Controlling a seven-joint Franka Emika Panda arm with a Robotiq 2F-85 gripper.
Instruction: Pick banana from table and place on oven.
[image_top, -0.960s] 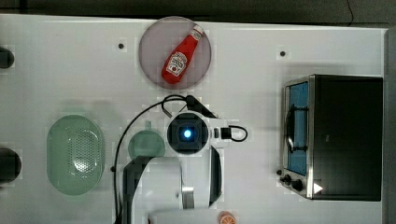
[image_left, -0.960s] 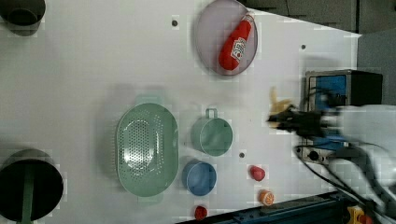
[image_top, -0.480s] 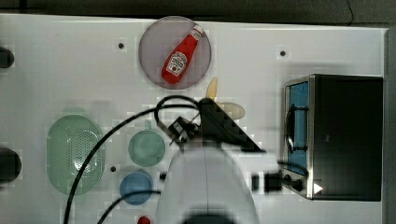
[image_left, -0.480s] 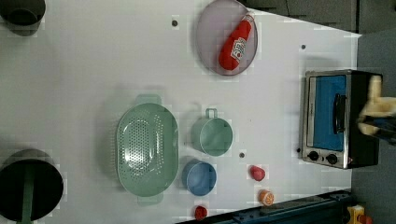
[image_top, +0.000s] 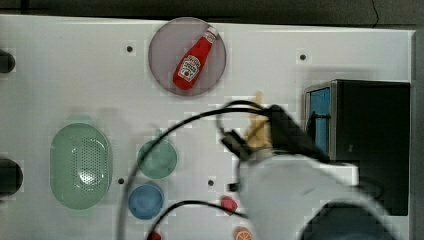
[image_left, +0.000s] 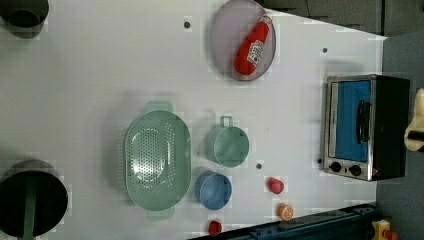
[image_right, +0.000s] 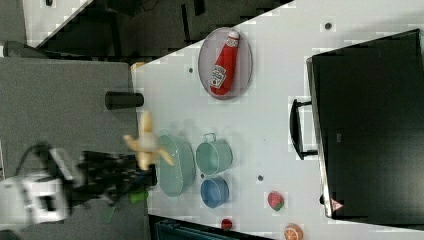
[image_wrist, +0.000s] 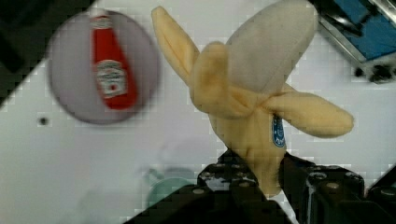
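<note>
A pale yellow, half-peeled banana (image_wrist: 252, 93) with a blue sticker hangs in the air, and my gripper (image_wrist: 261, 179) is shut on its lower end. In the top view the banana (image_top: 257, 125) and gripper (image_top: 257, 144) are above the white table (image_top: 75, 75), just left of the oven (image_top: 370, 140), whose blue glass door faces them. The left view has the banana (image_left: 416, 125) at its right edge, just past the oven's (image_left: 390, 125) black top. In the right view the banana (image_right: 146, 140) sticks up from the dark gripper (image_right: 147, 167), far from the oven (image_right: 370, 125).
A ketchup bottle (image_top: 195, 60) lies on a round grey plate (image_top: 165, 45) at the back. A green colander (image_top: 80, 165), a green cup (image_top: 157, 159), a blue bowl (image_top: 146, 200) and small red and orange fruits (image_top: 229, 203) lie on the top view's left and front. Black cables trail from the arm.
The arm has carried the banana from the table's middle toward the top view's right, close to the oven, and it stands higher. The grip has held.
</note>
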